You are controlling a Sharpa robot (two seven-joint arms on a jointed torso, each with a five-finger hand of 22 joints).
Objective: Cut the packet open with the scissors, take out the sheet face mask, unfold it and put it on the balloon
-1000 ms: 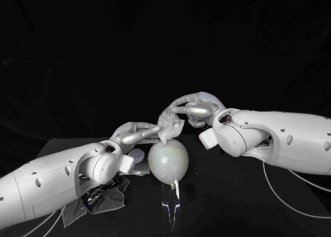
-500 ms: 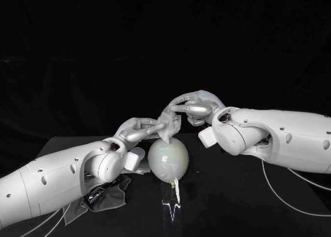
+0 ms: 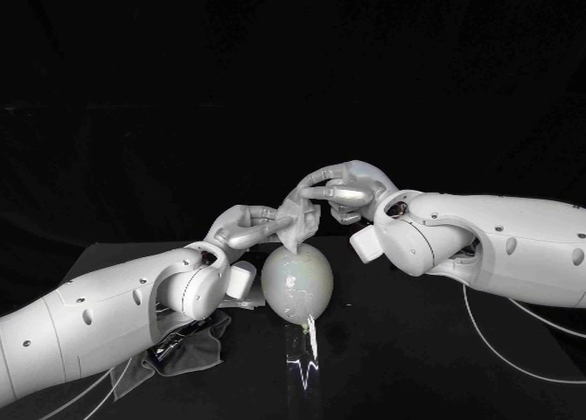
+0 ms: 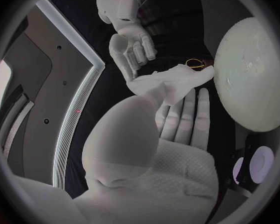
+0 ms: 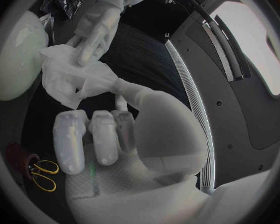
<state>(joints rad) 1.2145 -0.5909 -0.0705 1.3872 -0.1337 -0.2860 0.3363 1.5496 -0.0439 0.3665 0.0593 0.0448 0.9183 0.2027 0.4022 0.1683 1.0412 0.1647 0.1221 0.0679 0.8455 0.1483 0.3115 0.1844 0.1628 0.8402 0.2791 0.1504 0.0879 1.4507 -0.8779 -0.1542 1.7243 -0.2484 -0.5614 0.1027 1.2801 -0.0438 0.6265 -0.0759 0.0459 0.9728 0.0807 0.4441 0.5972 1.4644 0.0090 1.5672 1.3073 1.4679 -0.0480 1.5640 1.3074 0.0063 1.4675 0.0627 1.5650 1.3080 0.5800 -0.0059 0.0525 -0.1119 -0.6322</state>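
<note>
Pale oval balloon (image 3: 297,280): smooth, glossy skin. White sheet face mask (image 3: 301,219): thin, limp, crumpled cloth, matt. My silver left hand (image 3: 243,229) and right hand (image 3: 350,188): satin shells, finely textured palms. Black table (image 3: 407,350): faintly reflective.

One balloon (image 3: 298,278), one sheet face mask (image 3: 299,220), one pair of scissors (image 5: 43,174), one packet (image 3: 190,346) at near left, two hands: left hand (image 3: 249,229), right hand (image 3: 350,188)
</note>
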